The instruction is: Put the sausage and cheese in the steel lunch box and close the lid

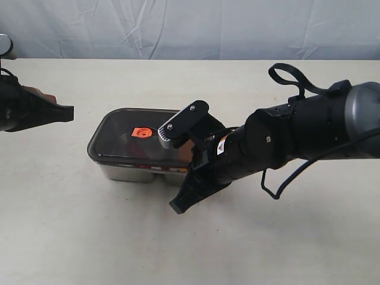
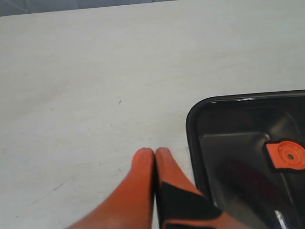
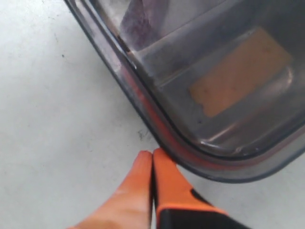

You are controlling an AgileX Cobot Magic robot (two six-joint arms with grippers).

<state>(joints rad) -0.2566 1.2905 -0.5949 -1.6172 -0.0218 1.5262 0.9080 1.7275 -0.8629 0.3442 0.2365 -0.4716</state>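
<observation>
Exterior view: a pale cream table [image 1: 71, 237] fills the floor of the shot, matte and faintly scuffed, with a wrinkled blue-grey cloth backdrop [image 1: 178, 27] hanging along 12 o'clock. The steel lunch box [image 1: 127, 173] sits just off centre toward 9 o'clock. The dark lid [image 1: 119, 127] is down on it, orange valve [image 1: 141, 132] in the middle. The right gripper [image 1: 177, 206] reaches across and hangs at the box's 5 o'clock corner, jaws pressed together on nothing. The left gripper [image 1: 68, 113] waits out at the box's 10 o'clock, apart from it.

Left wrist view: the left gripper [image 2: 155, 153] has its orange fingers [image 2: 140, 167] together with nothing between them, high over bare table [image 2: 95, 71]. They are just beside a rounded corner of the lid [image 2: 224, 157], and the valve [image 2: 287, 155] shows further in.

Right wrist view: the right gripper [image 3: 152, 155] is pinched tight, tips right at the lid [image 3: 267, 157] rim where the orange seal [image 3: 157, 125] runs; I cannot tell if they touch. Through the smoky plastic there is a divider [image 3: 190, 62], and the cheese [image 3: 240, 78] lies in one compartment. The table [image 3: 57, 119] is grey-white with small dark flecks.
</observation>
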